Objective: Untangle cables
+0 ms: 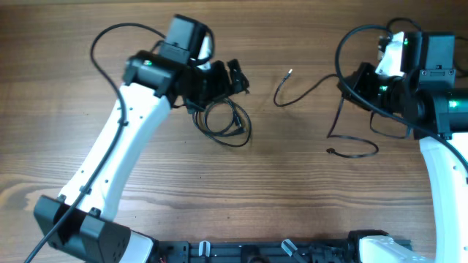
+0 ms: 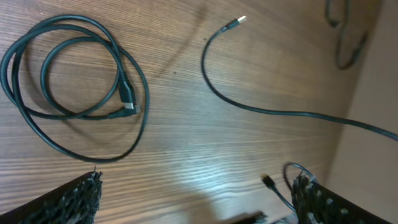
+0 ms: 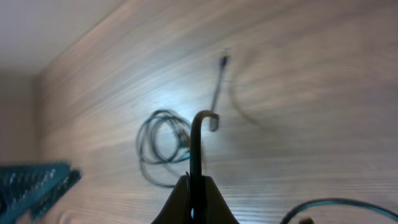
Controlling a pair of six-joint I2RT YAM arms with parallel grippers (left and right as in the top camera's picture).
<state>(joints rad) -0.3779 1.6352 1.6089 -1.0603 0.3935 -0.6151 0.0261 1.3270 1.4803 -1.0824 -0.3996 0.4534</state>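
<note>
**Rig appearance, both arms**

Left arm [image 1: 110, 157]: white shell links, black joint housings, green indicator light [image 1: 148, 63]; thin black arm cable [image 1: 93, 52] running along it; right arm [image 1: 447, 175] matching, white and black, green lights [image 1: 385, 89] too; left fingers [image 2: 71, 200] black, knobbly-textured faces.

**Setting:** we enter this as a robotics lab workstation.

**Evidence we list:**
- wood-grain desk [image 1: 292, 183]
- two white-and-black robot arms, left arm [image 1: 124, 146] and right arm [image 1: 446, 168], based at one edge
- black mounting rail [image 1: 256, 252] between their bases
- thin black cables [image 2: 126, 93] on the bare desktop
- pale surface [image 3: 37, 31] beyond the desk
</note>
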